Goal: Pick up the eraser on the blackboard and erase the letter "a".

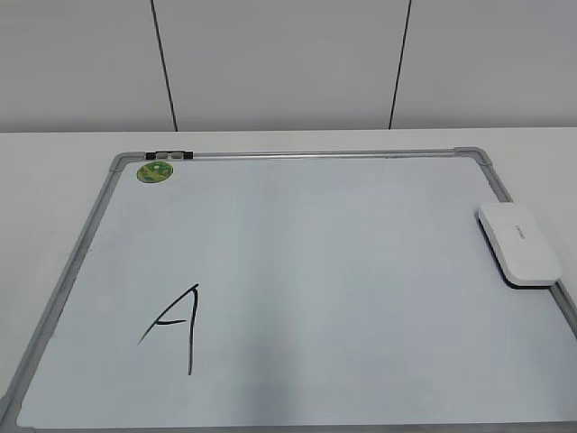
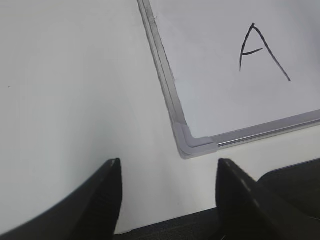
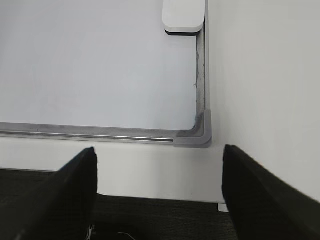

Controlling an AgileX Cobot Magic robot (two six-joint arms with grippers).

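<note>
The blackboard [image 1: 297,244] is a white dry-erase board with a grey frame, lying flat on the white table. The white eraser [image 1: 517,244] lies on its right edge, felt side down; it also shows at the top of the right wrist view [image 3: 184,17]. A large angular capital "A" [image 1: 174,327] is drawn at the front left and shows in the left wrist view [image 2: 260,52]. No small lowercase "a" shows. My left gripper [image 2: 169,162] is open and empty off the board's front left corner [image 2: 192,142]. My right gripper [image 3: 160,149] is open and empty off the front right corner [image 3: 197,132].
A green round sticker [image 1: 154,170] and a small black clip [image 1: 171,156] sit at the board's far left corner. The table's front edge [image 3: 160,197] runs just below both grippers, with dark floor beyond. A white panelled wall stands behind the table.
</note>
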